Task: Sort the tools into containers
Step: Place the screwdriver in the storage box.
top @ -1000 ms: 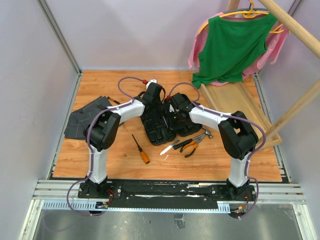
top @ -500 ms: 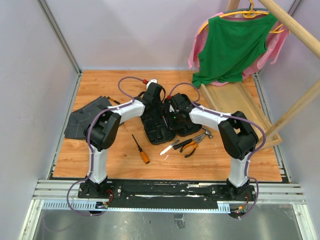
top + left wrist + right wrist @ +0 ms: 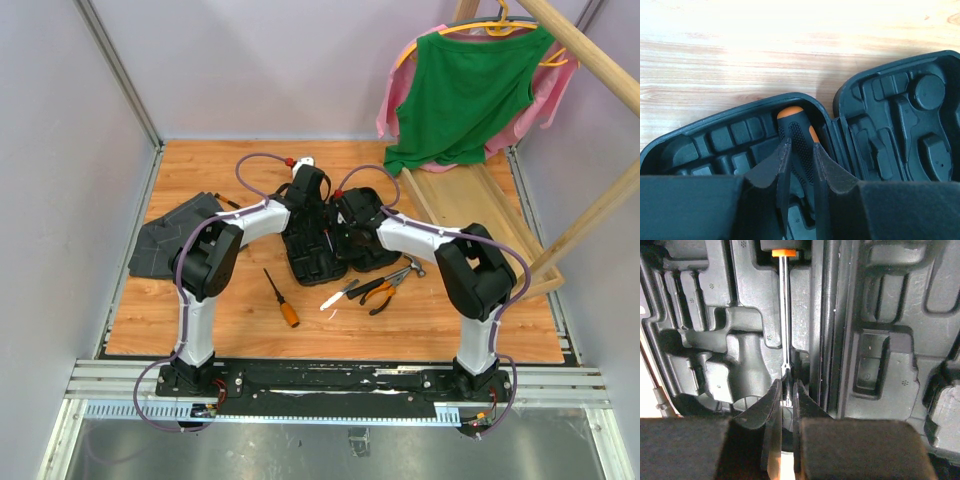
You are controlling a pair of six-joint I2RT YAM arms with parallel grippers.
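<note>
The black tool case (image 3: 318, 262) lies open mid-table, its moulded slots showing. An orange-and-black screwdriver handle (image 3: 799, 131) lies in a slot of the case (image 3: 720, 142), and my left gripper (image 3: 801, 144) is shut on it. My right gripper (image 3: 787, 384) is shut on the tip of a thin steel shaft (image 3: 785, 315) that runs along a slot of the case (image 3: 880, 305) to an orange collar. From above, the left gripper (image 3: 312, 192) and right gripper (image 3: 346, 212) sit side by side over the case. An orange-handled screwdriver (image 3: 283, 298), a white-handled knife (image 3: 338, 293), pliers (image 3: 380, 290) and a hammer (image 3: 405, 272) lie on the table.
A dark grey folded cloth (image 3: 170, 240) lies at the left. A long wooden tray (image 3: 480, 200) leans at the back right under hanging green and pink clothes (image 3: 465, 90). Grey walls close in the wooden table (image 3: 230, 320).
My right gripper has shifted slightly left and farther over the case. The left gripper and the loose tools have hardly moved.
</note>
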